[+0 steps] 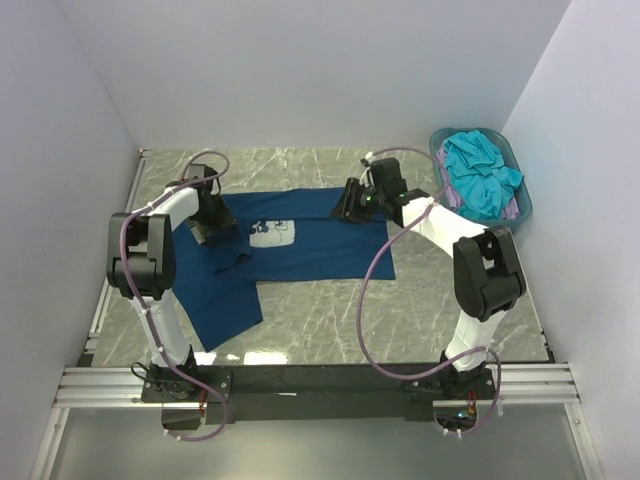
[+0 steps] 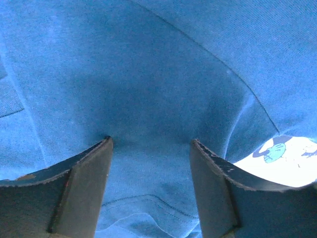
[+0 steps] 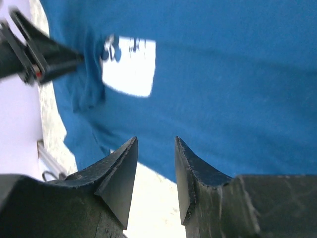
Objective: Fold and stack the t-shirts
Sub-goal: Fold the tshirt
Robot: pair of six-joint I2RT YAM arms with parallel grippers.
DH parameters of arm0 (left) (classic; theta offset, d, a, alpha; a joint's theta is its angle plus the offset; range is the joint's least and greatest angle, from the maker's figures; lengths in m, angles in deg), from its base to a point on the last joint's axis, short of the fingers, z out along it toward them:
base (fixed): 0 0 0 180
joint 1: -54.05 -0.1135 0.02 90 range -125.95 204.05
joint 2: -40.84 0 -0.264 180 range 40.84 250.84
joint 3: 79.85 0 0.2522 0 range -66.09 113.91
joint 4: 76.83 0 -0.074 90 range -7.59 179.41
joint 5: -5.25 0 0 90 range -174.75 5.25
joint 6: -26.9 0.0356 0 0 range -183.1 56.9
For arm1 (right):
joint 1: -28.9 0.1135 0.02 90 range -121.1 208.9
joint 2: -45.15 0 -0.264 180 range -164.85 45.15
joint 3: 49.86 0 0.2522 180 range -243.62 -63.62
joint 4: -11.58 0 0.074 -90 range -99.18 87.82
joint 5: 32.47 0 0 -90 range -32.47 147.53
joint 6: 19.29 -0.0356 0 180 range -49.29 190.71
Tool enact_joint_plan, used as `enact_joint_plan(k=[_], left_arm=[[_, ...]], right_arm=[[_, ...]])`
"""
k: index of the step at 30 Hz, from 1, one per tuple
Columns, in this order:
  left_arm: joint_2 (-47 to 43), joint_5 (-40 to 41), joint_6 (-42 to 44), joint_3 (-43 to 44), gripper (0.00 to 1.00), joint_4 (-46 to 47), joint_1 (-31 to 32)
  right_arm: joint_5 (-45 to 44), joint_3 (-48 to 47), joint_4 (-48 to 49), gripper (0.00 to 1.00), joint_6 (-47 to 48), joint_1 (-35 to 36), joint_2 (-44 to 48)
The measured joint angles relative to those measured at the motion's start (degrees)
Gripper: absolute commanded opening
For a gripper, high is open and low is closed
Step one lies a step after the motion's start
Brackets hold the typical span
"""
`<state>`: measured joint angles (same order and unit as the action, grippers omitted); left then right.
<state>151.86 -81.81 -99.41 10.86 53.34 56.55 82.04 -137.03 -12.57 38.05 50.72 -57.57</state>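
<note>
A dark navy t-shirt [image 1: 310, 245] lies spread on the marble table, its white chest print [image 1: 270, 233] facing up and one part hanging toward the near left. My left gripper [image 1: 215, 232] sits low over the shirt just left of the print. In the left wrist view its fingertips stand apart [image 2: 151, 141] on flat cloth, beside the print [image 2: 287, 158], holding nothing. My right gripper [image 1: 348, 208] hovers over the right part of the shirt, open and empty [image 3: 156, 140]. A turquoise t-shirt [image 1: 482, 170] and a pale lilac one [image 1: 512, 209] lie bunched in the basket.
The teal plastic basket [image 1: 437, 145] stands at the back right corner against the wall. White walls close in the table on three sides. A metal rail [image 1: 320, 380] carrying both arm bases runs along the near edge. Bare marble [image 1: 450, 290] shows right of the shirt.
</note>
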Motion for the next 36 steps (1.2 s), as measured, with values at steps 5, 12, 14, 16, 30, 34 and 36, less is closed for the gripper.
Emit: enact_joint_plan(k=[5,12,14,16,30,34,36], left_arm=[[-0.42,0.83,1.20,0.11,0.83,-0.17,0.22],[-12.76,11.02,4.72,-5.62,0.85,-1.55,6.32],[-16.13,14.86,5.88,-6.36,0.85,-1.31,11.34],[-18.29,18.64,6.99,-6.58,0.84,-1.33,17.16],[-1.44,44.19,14.67,-0.98,0.62,-6.34,37.86],[1.16,47.12,16.06,0.28,0.54,-7.39,38.51],[2.14,48.04,16.48,0.83,0.50,-7.80,38.40]], right_arm=[[1.68,4.26,1.42,0.43,-1.36,1.42,-0.81],[1.53,8.92,1.88,0.43,-1.07,1.62,-0.76],[1.33,10.51,2.03,0.44,-0.66,1.62,-0.24],[1.05,12.20,1.75,0.44,-0.24,1.55,0.74],[2.64,22.27,2.40,0.44,0.61,-4.57,12.41],[3.69,23.47,3.13,0.44,0.57,-5.90,13.18],[4.31,24.15,3.69,0.44,0.55,-6.34,13.25]])
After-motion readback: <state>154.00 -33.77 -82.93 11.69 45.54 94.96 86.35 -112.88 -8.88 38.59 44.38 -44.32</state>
